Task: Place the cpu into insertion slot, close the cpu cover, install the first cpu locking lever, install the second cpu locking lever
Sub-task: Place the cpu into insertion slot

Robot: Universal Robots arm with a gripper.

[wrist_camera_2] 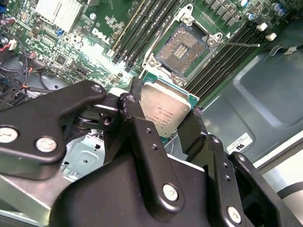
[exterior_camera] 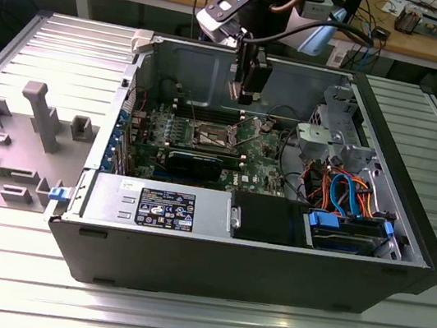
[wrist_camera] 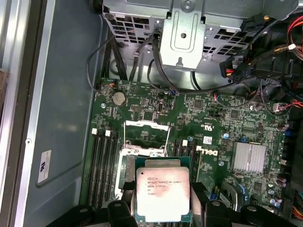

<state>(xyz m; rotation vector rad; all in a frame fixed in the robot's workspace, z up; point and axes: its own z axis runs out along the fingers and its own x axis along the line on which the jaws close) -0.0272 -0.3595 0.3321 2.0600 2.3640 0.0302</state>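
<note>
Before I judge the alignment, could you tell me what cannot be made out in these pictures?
Slot, first wrist view: mostly covered by the cpu.
Cpu underside, both wrist views: faces away from the cameras.
Cpu, exterior view: too small, tucked in the gripper.
Gripper base, both wrist views: cut off by the picture edge.

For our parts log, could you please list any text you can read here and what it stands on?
Silver-topped square cpu: dark print, too small to read.
White sticker on the grey case wall: too small to read.
Black label on the grey power supply box: too small to read.
</note>
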